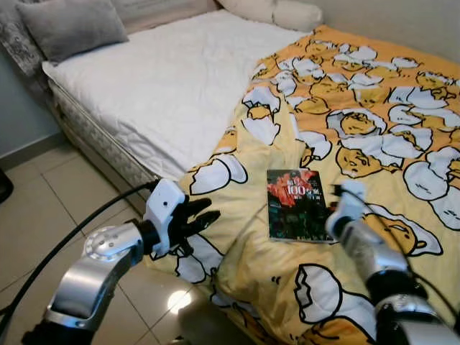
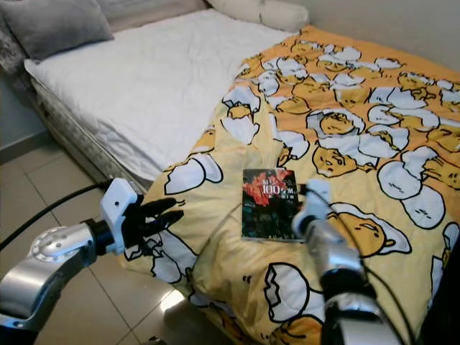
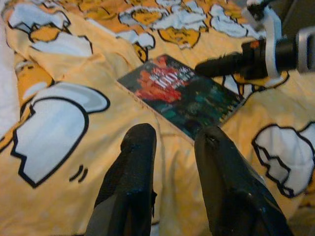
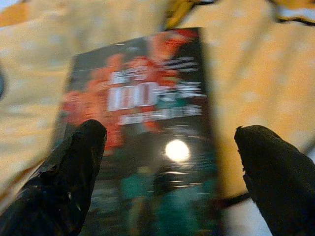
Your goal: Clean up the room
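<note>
We look down on a bed (image 1: 172, 79) whose far half is bare white mattress and whose near half is under a yellow blanket (image 1: 374, 108) printed with white-and-orange cartoon shapes. A grey pillow (image 1: 68, 25) lies at the bed's 11 o'clock corner, and a pale bolster (image 1: 277, 11) sits at 12 o'clock against the wall. Tiled floor (image 1: 50, 187) runs along the bed at 9 o'clock.

A book (image 1: 296, 205) with a dark red-and-green cover lies flat on the blanket, face up, near the bed's near edge, just past a raised fold of cloth. It is untouched by either hand.

Our right gripper (image 4: 170, 169) hovers at the book's 3 o'clock edge, just beside it. In the right wrist view its two black fingers (image 4: 69, 182) stand wide apart, straddling the cover, with nothing between them; a bright spot of glare shows on the cover.

Our left gripper (image 3: 172, 162) is out at the book's 9 o'clock, near the blanket's hanging edge and clearly apart from the book. In the left wrist view its fingers (image 3: 133, 177) are parted by a modest gap, holding nothing, pointed across the blanket at the book, with the right gripper visible beyond it. A black cable (image 1: 65, 230) trails from the left arm toward the floor.
</note>
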You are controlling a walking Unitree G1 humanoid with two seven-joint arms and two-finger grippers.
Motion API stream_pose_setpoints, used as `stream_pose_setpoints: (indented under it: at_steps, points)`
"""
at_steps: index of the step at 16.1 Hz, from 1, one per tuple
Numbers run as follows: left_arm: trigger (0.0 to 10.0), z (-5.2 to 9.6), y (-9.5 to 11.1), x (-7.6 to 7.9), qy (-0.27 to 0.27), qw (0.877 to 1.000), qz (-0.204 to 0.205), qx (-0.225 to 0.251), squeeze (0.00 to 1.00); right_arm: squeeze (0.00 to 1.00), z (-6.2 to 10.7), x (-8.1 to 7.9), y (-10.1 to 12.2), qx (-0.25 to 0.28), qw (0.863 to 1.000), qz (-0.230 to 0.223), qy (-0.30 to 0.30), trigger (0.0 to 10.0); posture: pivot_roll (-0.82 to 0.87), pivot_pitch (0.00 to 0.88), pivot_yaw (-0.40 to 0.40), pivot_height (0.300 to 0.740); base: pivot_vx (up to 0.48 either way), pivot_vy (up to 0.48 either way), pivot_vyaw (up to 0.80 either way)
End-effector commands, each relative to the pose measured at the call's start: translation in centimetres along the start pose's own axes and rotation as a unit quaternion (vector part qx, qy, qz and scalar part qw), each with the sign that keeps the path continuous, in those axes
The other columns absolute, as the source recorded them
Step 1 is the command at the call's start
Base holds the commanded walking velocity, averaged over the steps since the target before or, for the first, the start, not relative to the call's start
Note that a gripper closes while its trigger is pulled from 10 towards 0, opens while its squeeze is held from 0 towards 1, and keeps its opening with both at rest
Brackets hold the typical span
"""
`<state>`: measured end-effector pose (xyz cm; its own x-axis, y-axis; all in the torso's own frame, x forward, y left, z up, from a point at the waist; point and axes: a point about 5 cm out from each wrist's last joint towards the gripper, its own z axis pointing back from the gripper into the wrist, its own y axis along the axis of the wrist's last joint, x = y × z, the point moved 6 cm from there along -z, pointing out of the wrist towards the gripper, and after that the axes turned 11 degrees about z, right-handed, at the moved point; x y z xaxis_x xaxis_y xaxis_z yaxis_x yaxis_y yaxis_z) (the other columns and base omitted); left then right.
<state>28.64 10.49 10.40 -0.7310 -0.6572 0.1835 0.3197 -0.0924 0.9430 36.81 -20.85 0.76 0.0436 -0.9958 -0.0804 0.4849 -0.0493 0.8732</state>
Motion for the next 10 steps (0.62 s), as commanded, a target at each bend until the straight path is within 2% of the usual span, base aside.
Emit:
stream_pose_setpoints:
  at_steps: [1,2,3,5,6,10]
  points:
    - [10.0,0.4,0.3,0.2,-0.009,1.000,-0.003,-0.002,0.00,1.00,0.0,1.0,0.1,0.003,1.000,-0.026,-0.014,10.0,-0.01,0.000,0.028,0.740,0.000,0.000,0.00]
    - [10.0,0.5,0.2,0.3,-0.011,1.000,-0.002,-0.004,0.00,1.00,0.0,1.3,0.1,-0.001,0.999,-0.036,-0.014,10.0,-0.01,0.000,0.030,0.740,0.000,0.000,0.00]
    - [10.0,0.6,0.1,0.4,-0.018,1.000,-0.001,-0.011,0.00,1.00,0.0,1.5,-0.1,-0.011,0.997,-0.077,0.003,10.0,-0.01,0.000,0.040,0.740,0.000,0.000,0.00]
    - [10.0,0.6,0.2,0.5,-0.021,1.000,-0.002,-0.013,0.00,0.09,0.2,1.2,-0.3,-0.019,0.991,-0.124,0.039,10.0,0.00,0.000,0.045,0.740,0.000,0.000,0.00]
    - [10.0,0.8,0.3,0.5,-0.026,1.000,-0.002,-0.016,0.00,0.00,0.4,1.0,-0.4,-0.022,0.985,-0.154,0.072,10.0,0.00,0.000,0.050,0.740,0.000,0.000,0.00]
    - [10.0,1.0,0.2,0.5,-0.033,0.999,-0.004,-0.028,0.00,0.00,1.1,1.1,-1.5,-0.041,0.978,-0.169,0.111,10.0,0.00,0.000,0.069,0.740,0.000,0.000,0.00]
